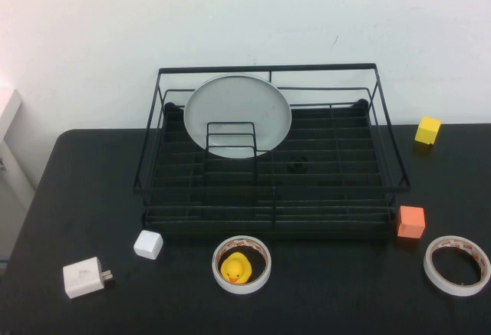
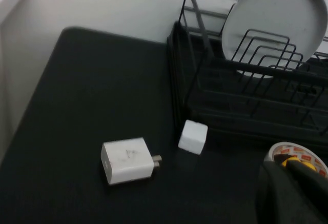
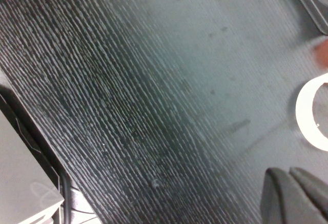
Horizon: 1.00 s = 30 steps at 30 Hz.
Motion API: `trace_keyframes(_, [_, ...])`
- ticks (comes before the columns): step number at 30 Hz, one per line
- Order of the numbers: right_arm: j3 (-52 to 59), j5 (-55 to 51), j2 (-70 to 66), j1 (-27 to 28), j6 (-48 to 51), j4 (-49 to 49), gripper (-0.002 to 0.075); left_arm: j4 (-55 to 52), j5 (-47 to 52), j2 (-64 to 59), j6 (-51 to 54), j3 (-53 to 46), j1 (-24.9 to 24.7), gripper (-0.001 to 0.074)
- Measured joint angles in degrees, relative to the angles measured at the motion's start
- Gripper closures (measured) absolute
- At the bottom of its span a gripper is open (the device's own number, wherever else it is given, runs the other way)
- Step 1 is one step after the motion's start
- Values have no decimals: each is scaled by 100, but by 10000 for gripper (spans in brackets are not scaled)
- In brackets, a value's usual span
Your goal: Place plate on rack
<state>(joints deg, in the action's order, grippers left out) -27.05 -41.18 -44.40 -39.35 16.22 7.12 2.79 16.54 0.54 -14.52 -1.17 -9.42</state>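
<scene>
The rack (image 1: 268, 155) serves as the landmark on the black table (image 1: 77, 197). Nearest the robot, in front of the rack's left corner, lies a white charger (image 1: 84, 277) with its prongs pointing toward the right, and a small white cube (image 1: 148, 244) sits between it and the rack, just off the rack's front rail. In front of the rack's middle a tape ring (image 1: 242, 264) lies flat with a yellow duck (image 1: 236, 268) inside it. In front of the rack's right corner and well out to the right lies a second tape ring (image 1: 457, 265), and an orange cube (image 1: 410, 221) sits just beside the rack's front right corner. Neither arm shows in the high view. The left gripper (image 2: 292, 196) appears only at the edge of its own wrist view as a dark shape, jaws closed on nothing, hovering on the near side of the duck's ring. The right gripper (image 3: 294, 193) shows likewise at the edge of its wrist view, fingers pressed together and empty, high over bare table near the second ring. Inside the rack, the plate (image 1: 238, 114) stands nearly upright in the left rear part, behind the small wire divider (image 1: 231, 139), its top edge near the back rail. Beyond the rack's right rear corner, a yellow cube (image 1: 427, 129) rests near the table's far edge.
</scene>
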Motion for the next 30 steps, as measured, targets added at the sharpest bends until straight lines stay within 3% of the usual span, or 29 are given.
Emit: trace_keyframes(30, [0,0,0,0,0,-3,728,-1,132,0,-69,11,11,736])
